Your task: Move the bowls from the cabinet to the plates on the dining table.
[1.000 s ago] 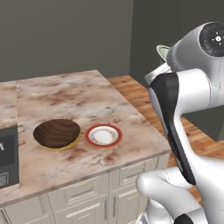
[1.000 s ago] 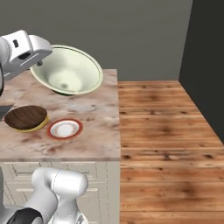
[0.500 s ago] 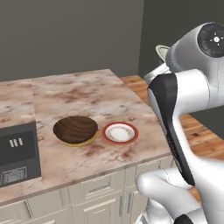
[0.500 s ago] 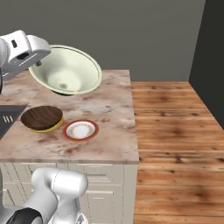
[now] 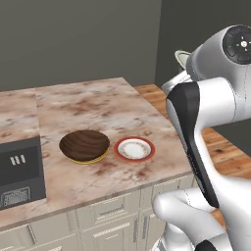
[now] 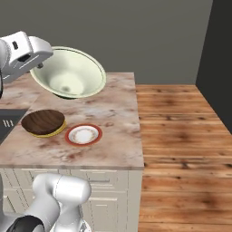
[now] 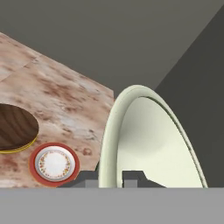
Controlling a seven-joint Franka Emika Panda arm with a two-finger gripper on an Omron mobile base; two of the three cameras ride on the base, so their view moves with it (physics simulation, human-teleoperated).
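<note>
My gripper (image 7: pixel 110 176) is shut on the rim of the pale cream-green bowl (image 6: pixel 68 76), holding it tilted in the air above the dining table (image 6: pixel 113 104). The bowl's rim (image 5: pixel 182 58) peeks out behind my arm. The dark-brown wooden bowl (image 5: pixel 84 144) sits on the yellow-rimmed plate (image 5: pixel 91 160). Beside it lies the red-rimmed plate (image 5: pixel 134 148) with nothing on it. In the hand view the red-rimmed plate (image 7: pixel 54 164) and the wooden bowl (image 7: pixel 15 127) lie to the left of the held bowl (image 7: pixel 153 144). The cabinet is out of view.
A dark grey cooktop lies flat in the table's left end. Beige drawer fronts (image 6: pixel 108 181) run below the stone top. Wooden floor (image 6: pixel 181 136) stretches to the right of the table, with a dark wall behind.
The whole picture has shifted right as the base drove, bringing more of the cooktop into view. The cream-green bowl stays held in the same pose.
</note>
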